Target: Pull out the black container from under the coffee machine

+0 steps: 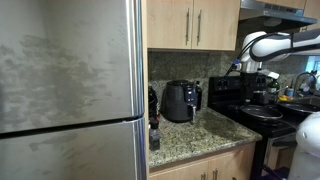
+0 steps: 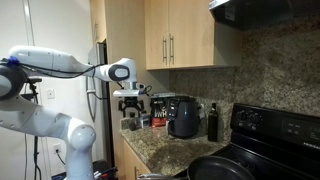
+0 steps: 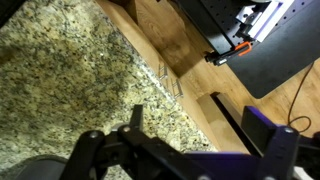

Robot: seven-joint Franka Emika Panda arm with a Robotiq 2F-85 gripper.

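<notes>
White arm (image 2: 60, 65), single. Thick lower links rise from the base and fold at a high elbow (image 2: 10, 80). The forearm runs level from there to the wrist (image 2: 122, 72). The black gripper (image 2: 131, 110) hangs straight down beneath the wrist, jaws standing apart.

From the opposite side, in an exterior view, the arm (image 1: 275, 42) curves over in an arch. The gripper (image 1: 245, 69) drops from its end, dark and too small to read.

Wrist view: dark fingers (image 3: 135, 125) enter from the bottom edge, blurred and spread wide.

Glossy black coffee machine (image 1: 180, 101) (squat, rounded), upright on granite counter (image 1: 196, 136)
</notes>
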